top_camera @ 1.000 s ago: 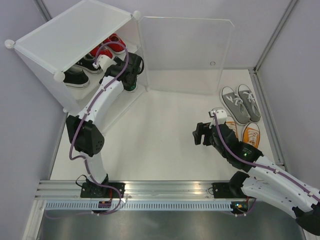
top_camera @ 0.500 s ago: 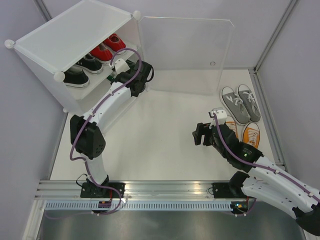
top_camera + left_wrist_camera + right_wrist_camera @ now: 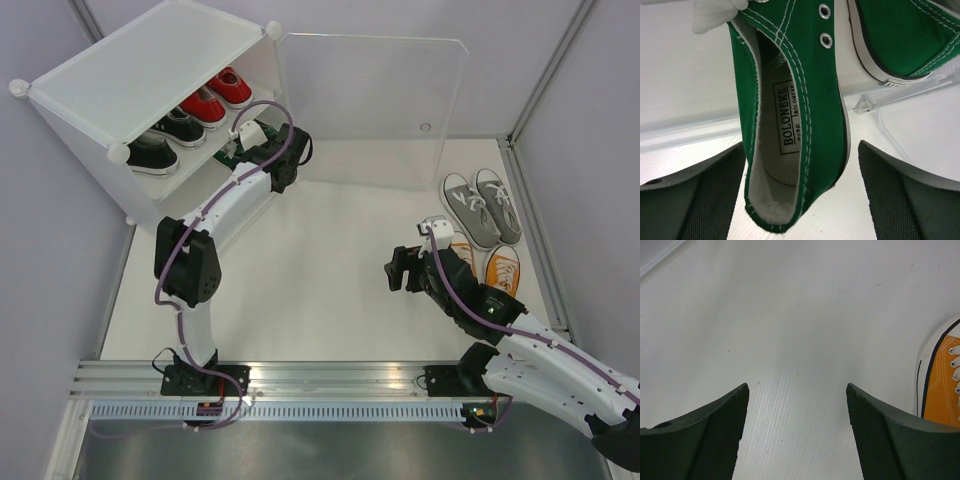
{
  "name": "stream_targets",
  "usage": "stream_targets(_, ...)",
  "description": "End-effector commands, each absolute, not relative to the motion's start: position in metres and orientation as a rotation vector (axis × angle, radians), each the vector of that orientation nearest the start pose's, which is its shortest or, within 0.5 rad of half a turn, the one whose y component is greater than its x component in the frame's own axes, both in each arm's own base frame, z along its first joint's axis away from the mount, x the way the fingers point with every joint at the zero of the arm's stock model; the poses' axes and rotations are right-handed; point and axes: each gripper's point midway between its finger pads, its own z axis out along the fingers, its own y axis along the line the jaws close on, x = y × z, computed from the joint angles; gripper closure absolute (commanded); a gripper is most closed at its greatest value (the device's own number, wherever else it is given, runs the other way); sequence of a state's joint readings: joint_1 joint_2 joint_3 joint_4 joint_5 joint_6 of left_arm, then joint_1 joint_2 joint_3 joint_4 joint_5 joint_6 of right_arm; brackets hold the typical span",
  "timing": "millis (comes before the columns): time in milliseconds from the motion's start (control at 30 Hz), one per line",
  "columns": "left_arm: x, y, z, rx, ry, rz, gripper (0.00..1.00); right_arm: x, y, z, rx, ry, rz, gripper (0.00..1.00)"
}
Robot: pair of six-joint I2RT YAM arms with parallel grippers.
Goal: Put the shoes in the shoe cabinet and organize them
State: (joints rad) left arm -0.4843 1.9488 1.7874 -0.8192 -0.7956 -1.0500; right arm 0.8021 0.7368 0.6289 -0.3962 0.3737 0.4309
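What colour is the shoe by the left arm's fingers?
The shoe is green with white stitching; the left wrist view shows it best.

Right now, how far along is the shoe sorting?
Done: red shoes and black shoes sit in the shoe cabinet. In hand: the open left gripper flanks the heel of a green shoe, not clamping it. Remaining: the grey pair and orange pair lie on the table, the right gripper open beside the orange.

Robot lab cell: plain grey partition walls [image 3: 600,150], aluminium rail [image 3: 330,372]
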Motion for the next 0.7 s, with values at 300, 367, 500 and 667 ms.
stream_targets(300, 0.475, -0.113, 0.204, -0.89, 1.929, 0.241, 0.47, 0.225, 0.166, 0.182, -0.143, 2.017, 0.417, 0.18)
stream_targets(367, 0.472, -0.11, 0.206, -0.886, 1.929, 0.254, 0.56, 0.225, 0.165, 0.183, -0.142, 2.012, 0.416, 0.18)
stream_targets(500, 0.465, -0.101, 0.217, -0.867, 1.911, 0.294, 0.73, 0.225, 0.165, 0.183, -0.142, 2.012, 0.416, 0.18)
stream_targets(667, 0.46, -0.091, 0.222, -0.861, 1.894, 0.36, 0.8, 0.225, 0.165, 0.183, -0.14, 2.013, 0.417, 0.18)
